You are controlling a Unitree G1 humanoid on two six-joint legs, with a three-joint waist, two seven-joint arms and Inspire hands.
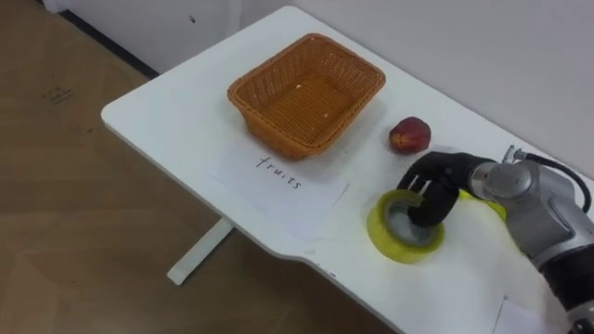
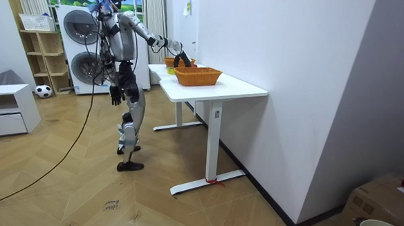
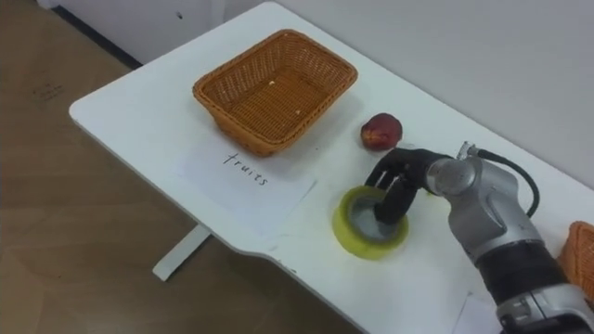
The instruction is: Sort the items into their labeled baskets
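Observation:
A yellow tape roll (image 1: 394, 243) lies flat near the table's front edge. My right hand (image 1: 434, 181) comes in from the right, its dark fingers curled over the roll's far rim and down into the hole. Just beyond the hand a red fruit (image 1: 408, 135) rests on the white table (image 1: 167, 111). An empty orange wicker basket (image 1: 278, 134) stands to the left, with a paper label (image 1: 278, 176) reading "fruits" in front of it. In the room view my left hand (image 2: 115, 92) hangs relaxed at my side.
The corner of a second wicker basket (image 3: 580, 246) shows at the far right. A white sheet (image 1: 515, 315) lies at the lower right. The table's front edge runs close to the tape roll, with wood floor below. I stand at the table's long front side by a washing machine (image 2: 81, 37).

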